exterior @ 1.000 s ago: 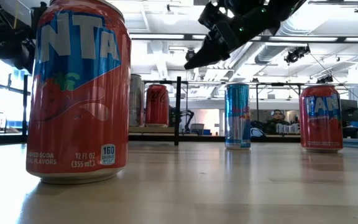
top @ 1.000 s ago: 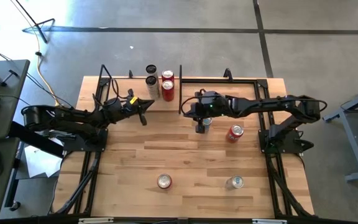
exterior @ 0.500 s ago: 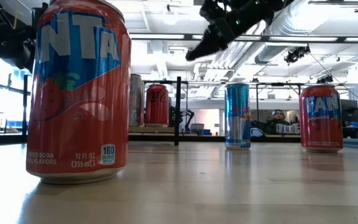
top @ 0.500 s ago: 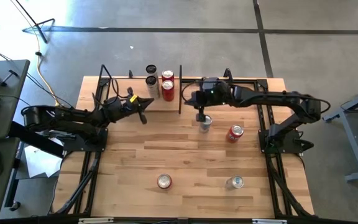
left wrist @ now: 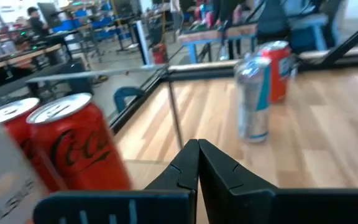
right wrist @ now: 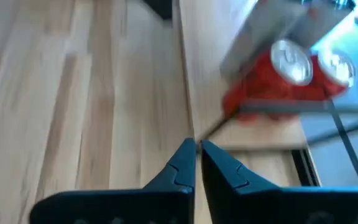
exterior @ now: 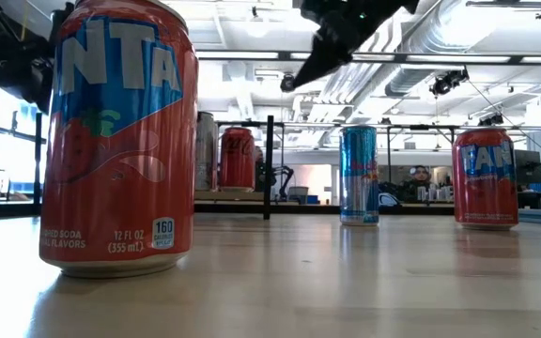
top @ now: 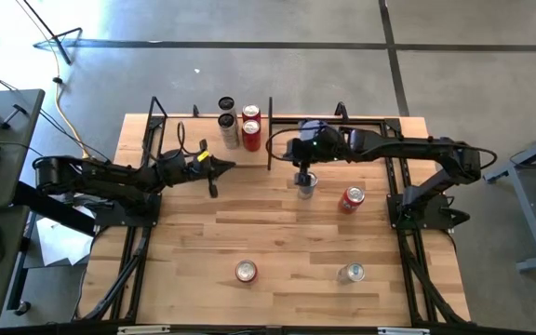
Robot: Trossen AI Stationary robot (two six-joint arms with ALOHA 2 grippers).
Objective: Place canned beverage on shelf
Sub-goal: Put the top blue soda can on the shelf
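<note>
Presently, the left gripper (top: pixel 214 177) hangs well above the bench (top: pixel 277 233) at its left side, just right of the left frame rods, its fingers (left wrist: pixel 188 163) pressed together on nothing. Just beyond its tip, the shelf (top: pixel 207 149) runs along the far left edge of the bench and carries four upright cans in a cluster: two silver cans (top: pixel 228 128) on the left and two red cans (top: pixel 250 133) on the right, with a black upright rod (top: pixel 270 135) directly to their right. To the right of that rod, the right gripper (top: pixel 301 172) hangs above a slim blue-and-silver can (top: pixel 306 183) standing on the bench near its far middle; in the low view the gripper (exterior: pixel 294 80) is well clear of that can's top, and in the right wrist view its fingers (right wrist: pixel 185 163) sit closed against each other, holding nothing. Farther right stands a red Fanta can (top: pixel 352 198). Along the near side, a second red can (top: pixel 246 271) stands left of a silver-topped can (top: pixel 350 273), both upright and apart.
</note>
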